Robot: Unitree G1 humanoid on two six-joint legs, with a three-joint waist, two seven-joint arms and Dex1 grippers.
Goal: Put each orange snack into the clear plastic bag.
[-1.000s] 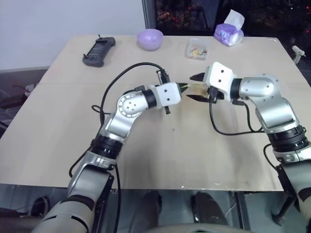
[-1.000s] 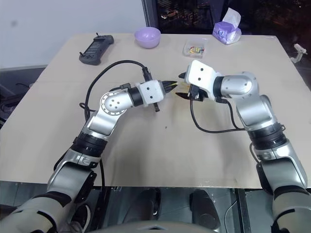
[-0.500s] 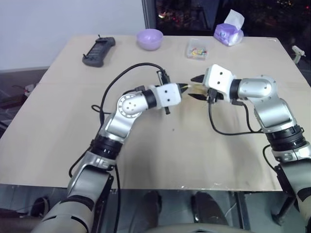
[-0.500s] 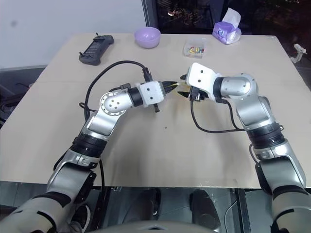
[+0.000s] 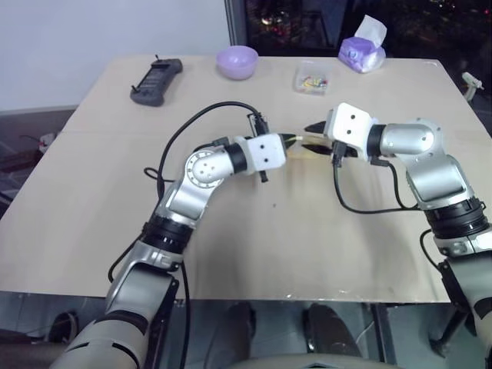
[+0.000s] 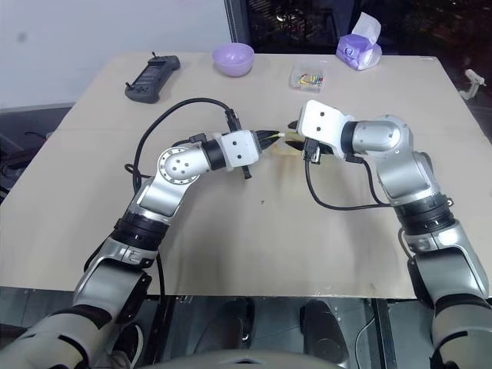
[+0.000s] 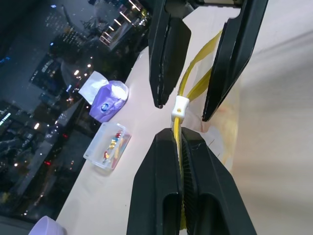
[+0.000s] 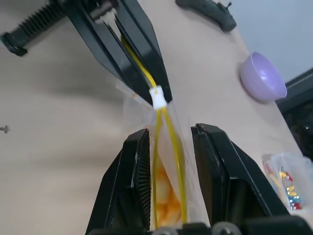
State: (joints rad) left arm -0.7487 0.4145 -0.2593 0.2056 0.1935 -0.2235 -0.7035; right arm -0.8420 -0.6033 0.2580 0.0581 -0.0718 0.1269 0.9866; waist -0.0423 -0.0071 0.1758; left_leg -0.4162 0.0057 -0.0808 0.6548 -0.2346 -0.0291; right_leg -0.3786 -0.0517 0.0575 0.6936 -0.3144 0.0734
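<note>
Hands meet over the middle of the bench (image 5: 92,200), and the clear plastic bag (image 8: 166,161) hangs between them. The left hand (image 7: 179,142) is clenched on the yellow zip strip (image 7: 193,68) just behind the white slider (image 7: 180,105). A second ago the right hand (image 8: 168,142) stood about half open around the bag's mouth; now its fingers have narrowed and sit either side of the two yellow strip lines, close to them but, as far as I can see, not yet pinching. The left hand has not shifted at all.

An orange snack (image 8: 164,198) already lies inside the bag, showing through the film below the right hand. My reading is that the filling is done or nearly so, and the right hand is setting up to work the zip, by taking the strip or the slider while the left hand anchors the end.

Room is generous. The bench around the hands is bare, its edges well away. The lilac bowl (image 5: 237,61), the small clear box (image 5: 311,78), the tissue pack (image 5: 361,52) and the black remote (image 5: 157,81) all lie along the far side, well apart from the bag.
</note>
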